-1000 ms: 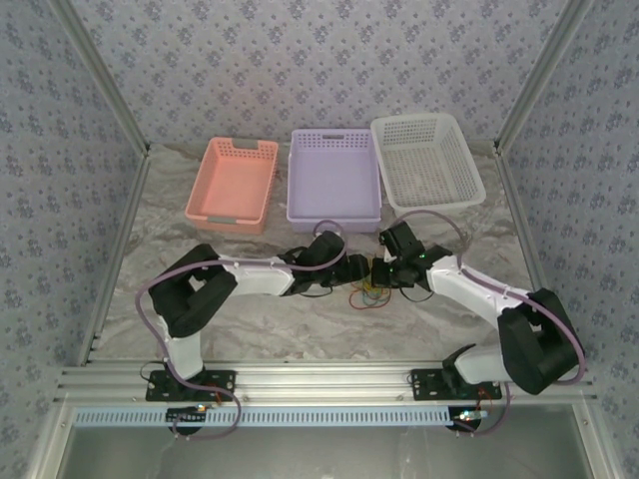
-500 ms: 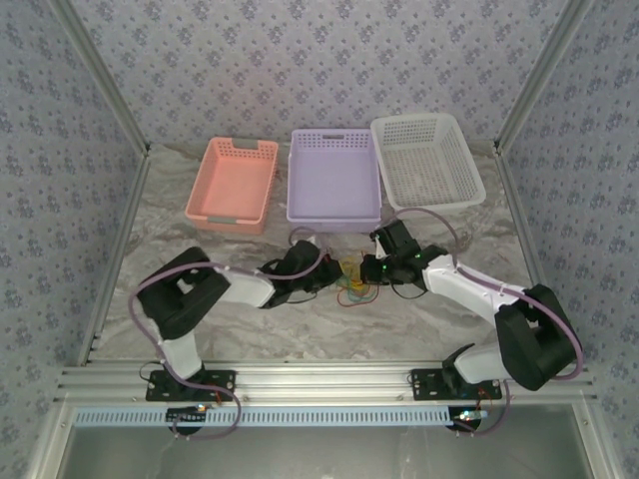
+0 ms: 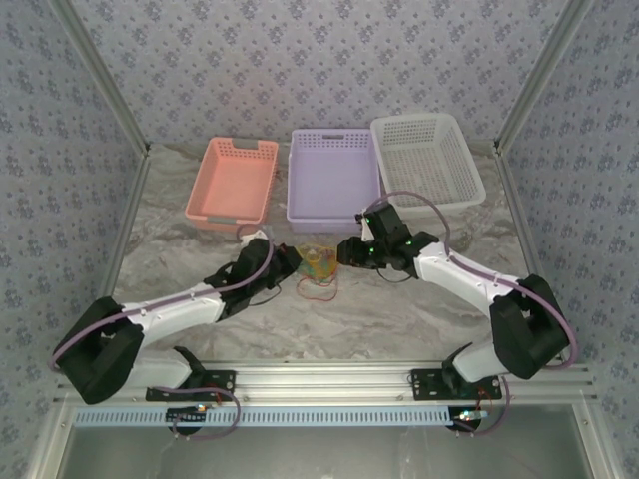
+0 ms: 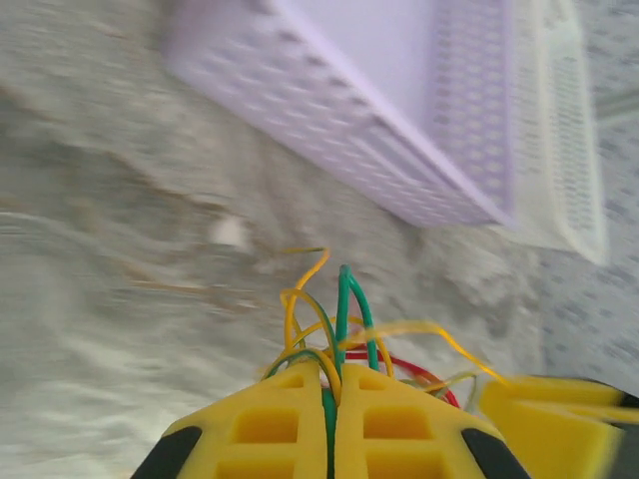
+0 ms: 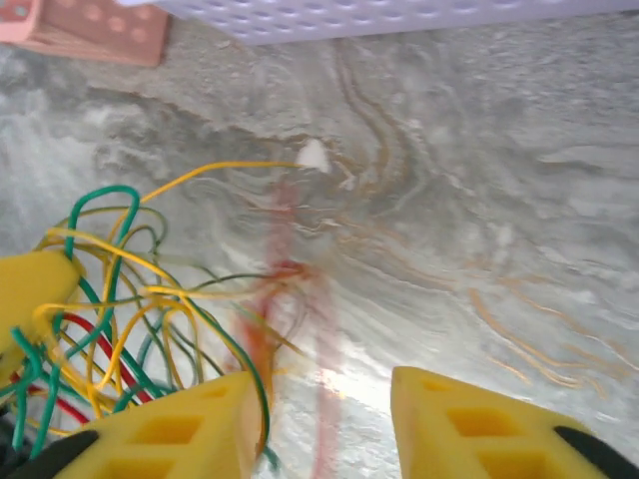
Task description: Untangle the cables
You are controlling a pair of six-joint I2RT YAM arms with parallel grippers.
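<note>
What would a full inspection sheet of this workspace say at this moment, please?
Surface: marbled table, no spill seen.
Job's things: cables, red, green and yellow, tangled in one bundle between the arms, in front of the purple basket.
Clutter: small white speck on the table; unclear what.
Grippers: left pincer shut on a green cable; right pincer open beside the bundle.
Cables: mauve hose along each arm.
Surroundings: pink basket and white basket; all three baskets empty; patterned walls; metal frame.
</note>
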